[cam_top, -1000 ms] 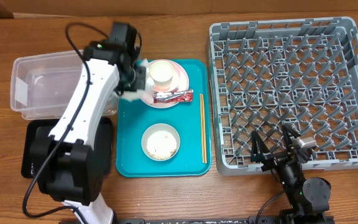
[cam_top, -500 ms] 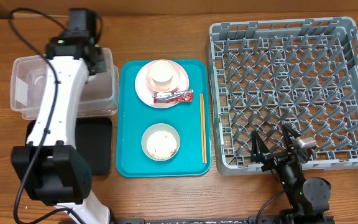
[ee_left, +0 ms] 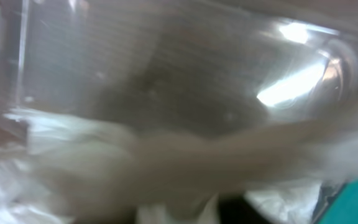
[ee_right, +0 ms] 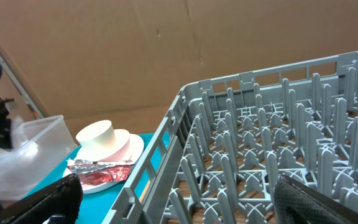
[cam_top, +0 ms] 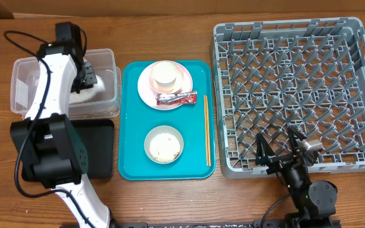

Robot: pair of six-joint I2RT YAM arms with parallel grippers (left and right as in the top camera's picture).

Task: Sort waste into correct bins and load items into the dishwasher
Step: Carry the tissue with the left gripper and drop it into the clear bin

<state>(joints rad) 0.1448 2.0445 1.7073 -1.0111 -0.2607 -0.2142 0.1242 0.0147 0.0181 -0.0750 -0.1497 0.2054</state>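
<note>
Though blurred, cannot tell gape of left hand; hovers over clear tub (cam_top: pixel 19 76), crumpled napkin (cam_top: pixel 86 97) just beneath. Holds right hand (cam_top: pixel 277 147) spread wide, empty, dish rack (cam_top: pixel 218 95) just ahead.

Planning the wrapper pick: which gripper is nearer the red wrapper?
Left. Left gripper is over the clear tub, just beyond the teal tray's edge from the red wrapper; right gripper sits by the dish rack's front wall, farther off.

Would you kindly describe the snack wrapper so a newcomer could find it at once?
Find the teal tray between the clear tub and the grey rack, then the pink plate at its far end. The wrapper lies on that plate's near edge beside the cream cup: the only red, crinkled thing there.
</note>
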